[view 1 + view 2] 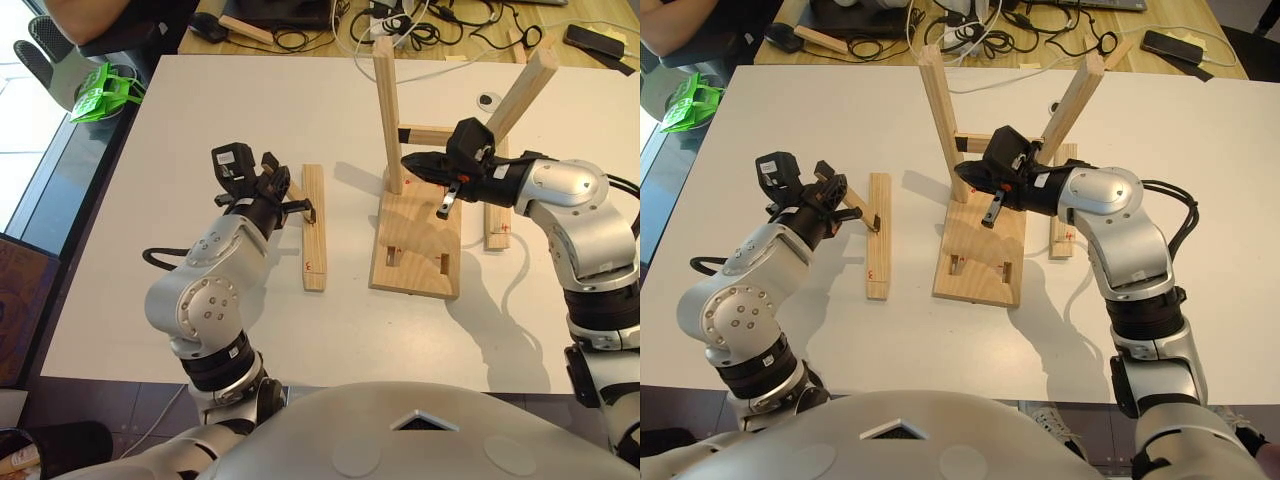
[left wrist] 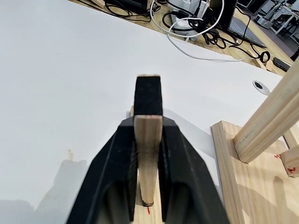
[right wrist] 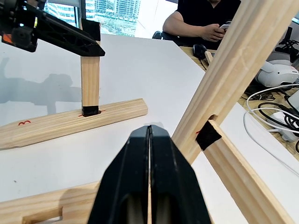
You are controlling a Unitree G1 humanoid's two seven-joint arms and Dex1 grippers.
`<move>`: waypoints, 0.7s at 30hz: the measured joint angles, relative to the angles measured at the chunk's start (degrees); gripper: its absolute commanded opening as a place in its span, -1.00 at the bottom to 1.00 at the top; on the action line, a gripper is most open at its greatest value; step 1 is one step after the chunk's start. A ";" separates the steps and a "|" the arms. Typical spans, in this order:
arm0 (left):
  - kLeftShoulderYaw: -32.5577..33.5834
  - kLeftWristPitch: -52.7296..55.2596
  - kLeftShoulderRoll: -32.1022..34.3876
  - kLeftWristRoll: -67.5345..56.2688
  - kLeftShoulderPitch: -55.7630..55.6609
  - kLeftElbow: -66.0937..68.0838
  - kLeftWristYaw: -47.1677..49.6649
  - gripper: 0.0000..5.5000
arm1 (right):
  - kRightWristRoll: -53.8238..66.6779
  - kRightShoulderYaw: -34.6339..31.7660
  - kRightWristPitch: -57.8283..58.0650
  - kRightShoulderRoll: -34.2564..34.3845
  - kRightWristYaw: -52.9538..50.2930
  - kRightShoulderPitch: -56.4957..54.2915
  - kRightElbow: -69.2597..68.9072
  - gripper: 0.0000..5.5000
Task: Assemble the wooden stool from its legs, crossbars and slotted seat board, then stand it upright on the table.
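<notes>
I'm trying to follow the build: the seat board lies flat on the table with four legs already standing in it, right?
Not four: the left eye view shows just two legs standing in the seat board, which does lie flat on the table.

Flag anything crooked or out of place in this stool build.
One leg leans outward toward the robot's right, while the other fitted leg leans outward toward the robot's left. A crossbar runs between them. Nothing looks broken or spilled.
</notes>
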 measured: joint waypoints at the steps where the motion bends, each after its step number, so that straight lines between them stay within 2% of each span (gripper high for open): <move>1: 0.11 0.00 -0.26 0.23 -0.09 0.05 0.02 -0.85 | 0.00 0.04 -0.09 0.00 -0.22 0.00 0.00 -1.00; 13: -2.06 -0.08 -0.48 4.08 -1.37 1.12 -0.65 -0.85 | -0.69 1.12 -3.25 0.01 -1.67 -0.02 0.89 -1.00; 17: -6.72 -1.59 4.86 7.07 -2.22 3.12 -4.29 -0.85 | -0.74 1.16 -4.48 0.29 -1.95 -0.18 1.79 -1.00; 21: -8.52 -8.81 11.04 9.82 -1.80 6.64 -10.87 -0.85 | -0.79 1.15 -5.26 1.00 -2.07 -0.46 2.63 -1.00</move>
